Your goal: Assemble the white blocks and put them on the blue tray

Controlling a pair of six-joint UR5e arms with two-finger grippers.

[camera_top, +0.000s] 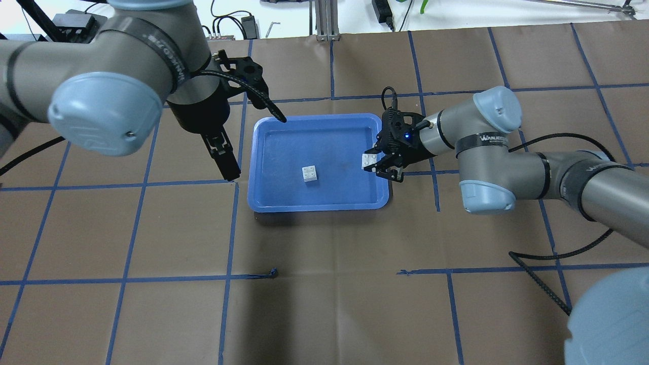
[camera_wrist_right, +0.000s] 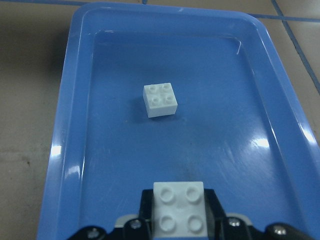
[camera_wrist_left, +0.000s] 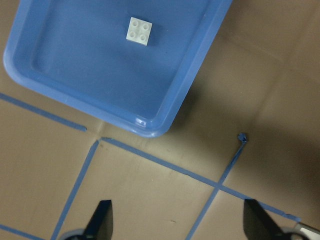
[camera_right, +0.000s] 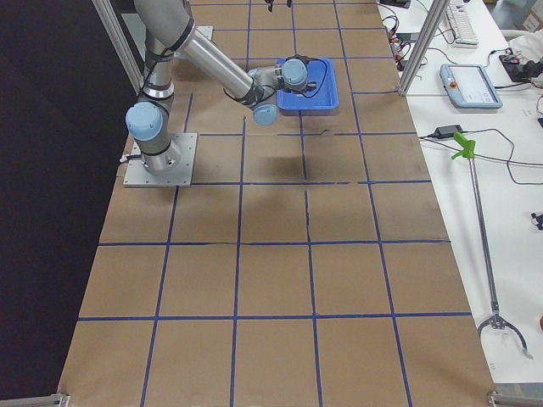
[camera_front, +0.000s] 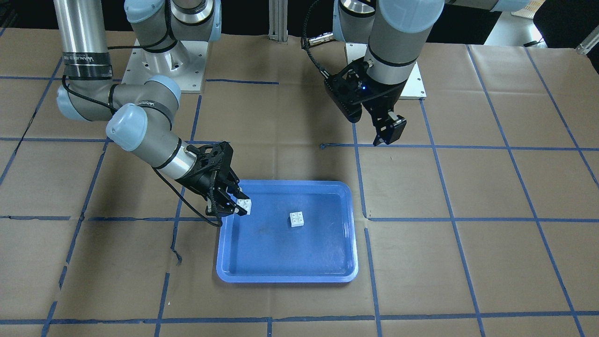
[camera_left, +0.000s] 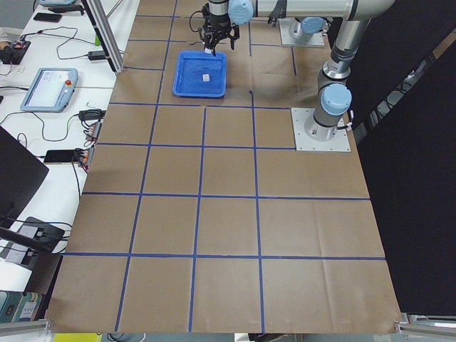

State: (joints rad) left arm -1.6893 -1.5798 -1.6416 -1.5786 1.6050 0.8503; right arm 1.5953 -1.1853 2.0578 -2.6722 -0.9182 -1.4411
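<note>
The right pincer (camera_front: 237, 204) is clamped on one white brick (camera_wrist_right: 179, 214) by its flat side walls, studs up, just inside one short end of the glossy blue tray (camera_front: 286, 278); the other brick (camera_front: 296, 219) sits studs-up near the tray's middle, well apart from it. The left pincer (camera_front: 388, 132) hangs open and empty beyond the tray's opposite end, over the paper-covered bench (camera_front: 468, 234). These look like light, hard, slick plastic squares; I'd keep hold of the smooth sides, as the loose one may skate on that shiny floor when pressed.
</note>
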